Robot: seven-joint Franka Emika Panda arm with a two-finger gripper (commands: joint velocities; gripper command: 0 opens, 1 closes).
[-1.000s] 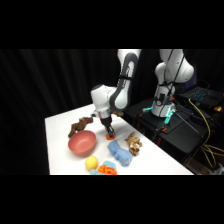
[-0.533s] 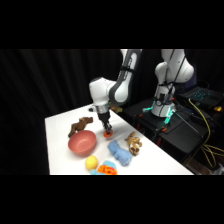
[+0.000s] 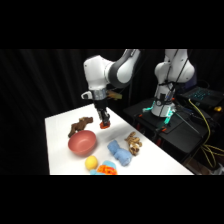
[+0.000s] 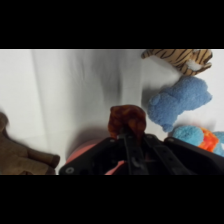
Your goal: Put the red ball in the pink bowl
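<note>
My gripper (image 3: 104, 123) hangs above the table, shut on the small red ball (image 3: 104, 126), which shows just below the fingertips. The pink bowl (image 3: 82, 142) stands on the white table to the lower left of the gripper, apart from it and with nothing inside. In the wrist view the red ball (image 4: 127, 119) sits pinched at the tip of my gripper (image 4: 127, 131). A slice of the pink bowl (image 4: 79, 151) shows beneath the black linkage at the lower left.
A brown plush toy (image 3: 80, 126) lies behind the bowl. In front are a yellow ball (image 3: 91, 162) and a light-blue plush toy with an orange middle. A blue plush (image 3: 119, 152) and a tiger plush (image 3: 133, 142) lie to the right. A second white arm (image 3: 167, 85) stands beyond the table's right edge.
The arm has risen and shifted left, lifting the red ball off the table and carrying it closer to the pink bowl.
</note>
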